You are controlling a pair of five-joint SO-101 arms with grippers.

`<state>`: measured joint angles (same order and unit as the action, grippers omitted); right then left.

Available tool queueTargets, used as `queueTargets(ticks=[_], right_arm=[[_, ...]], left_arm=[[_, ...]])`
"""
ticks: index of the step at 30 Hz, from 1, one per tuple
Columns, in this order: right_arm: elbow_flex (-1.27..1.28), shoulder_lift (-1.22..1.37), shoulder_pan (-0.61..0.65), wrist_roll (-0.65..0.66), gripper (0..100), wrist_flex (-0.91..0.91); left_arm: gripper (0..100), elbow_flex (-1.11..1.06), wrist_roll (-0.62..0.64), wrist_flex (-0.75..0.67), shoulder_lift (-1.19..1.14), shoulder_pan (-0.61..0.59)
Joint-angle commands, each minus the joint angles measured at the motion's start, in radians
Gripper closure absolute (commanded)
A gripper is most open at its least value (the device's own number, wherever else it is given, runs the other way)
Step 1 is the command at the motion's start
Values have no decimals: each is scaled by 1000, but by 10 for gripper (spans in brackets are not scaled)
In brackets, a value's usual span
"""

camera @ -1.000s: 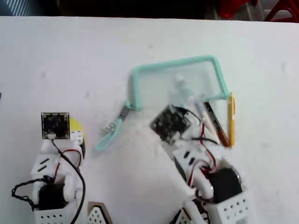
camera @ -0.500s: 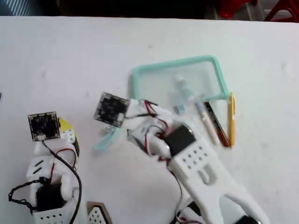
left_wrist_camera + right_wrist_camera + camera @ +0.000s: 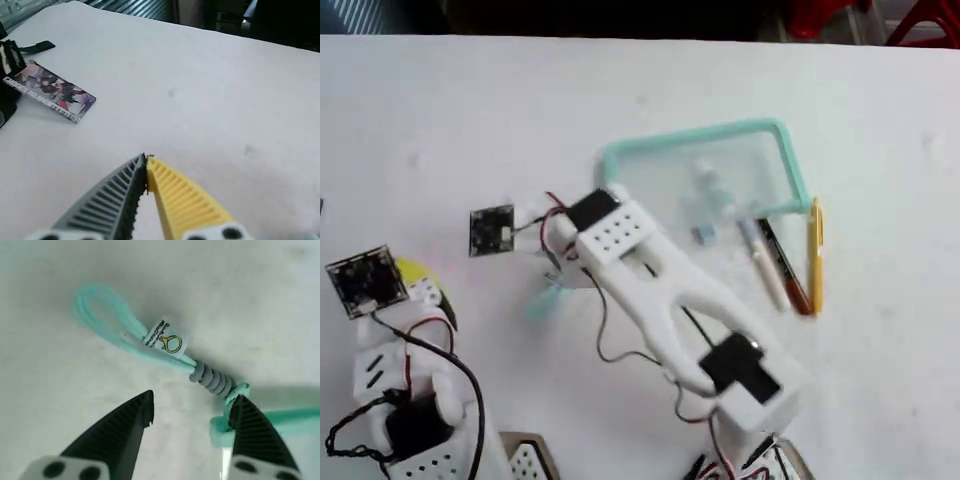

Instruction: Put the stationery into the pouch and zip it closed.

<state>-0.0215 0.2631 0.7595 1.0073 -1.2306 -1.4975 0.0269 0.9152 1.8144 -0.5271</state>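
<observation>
Two grippers to place, nearest first. Low at the near left of the bench (image 3: 470,120), the left gripper (image 3: 146,161): grey and yellow fingers pressed together, pinching nothing, held over bare surface. Farther out, the right gripper (image 3: 192,407): black fingers spread wide, poised above the grey coil (image 3: 212,380) joining the mint strap (image 3: 107,315) to the pouch's corner, one finger on either side and apparently touching neither. Beyond that, the pouch (image 3: 700,180) itself, flat on the bench, clear-sided with a mint rim, seemingly with a few small pale items inside already, too blurred to name. Just beside its near right corner and outside it, a white pen (image 3: 763,268), a brown pen (image 3: 788,272) and a yellow pen (image 3: 815,255), close together.

Judged an early step — loading far from done, zipping not begun. Looks like a bid to seize the strap end, to anchor or shift the pouch before feeding in the pens. Next move, by that reading: lower, centre on the coil, close firmly, then watch for slip, given soft cord and a light pouch. Zip state, open or shut, impossible to tell.
</observation>
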Motion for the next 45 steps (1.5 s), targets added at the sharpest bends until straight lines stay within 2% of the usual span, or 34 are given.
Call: queueTargets(ticks=[1, 9, 14, 22, 24, 27, 30, 32, 35, 38, 40, 43, 45], right_arm=[[-155, 111, -4, 18, 755, -15], [-341, 364, -47, 87, 755, -65], [-394, 381, -94, 133, 757, -160], [-417, 476, -117, 138, 759, -79], [-419, 512, -116, 138, 801, -62], [-433, 522, -113, 137, 981, -38], [-500, 522, -114, 127, 947, -47], [-586, 521, -116, 72, 986, -68], [-796, 521, -131, -38, 981, -125], [-1073, 526, -168, -166, 981, -177], [-1244, 529, -203, -239, 981, -199], [-1444, 529, -265, -284, 981, -223], [-1537, 522, -300, -288, 981, -240]], left_arm=[[973, 17, 14, -38, 7, -45], [973, 17, 14, -38, 7, -44], [973, 6, 14, -44, 7, -44], [973, -21, 14, -81, 7, -21], [973, -23, 14, -81, 7, -21], [973, -23, 14, -81, 7, -18], [973, -25, 14, -81, 7, -16], [973, -25, 14, -81, 7, -16], [973, -25, 11, -80, 7, 12], [968, -25, 6, -74, 7, 97], [927, -26, -3, -68, 7, 162], [855, -26, -26, -29, 7, 245], [848, -25, -28, -14, 7, 282]])
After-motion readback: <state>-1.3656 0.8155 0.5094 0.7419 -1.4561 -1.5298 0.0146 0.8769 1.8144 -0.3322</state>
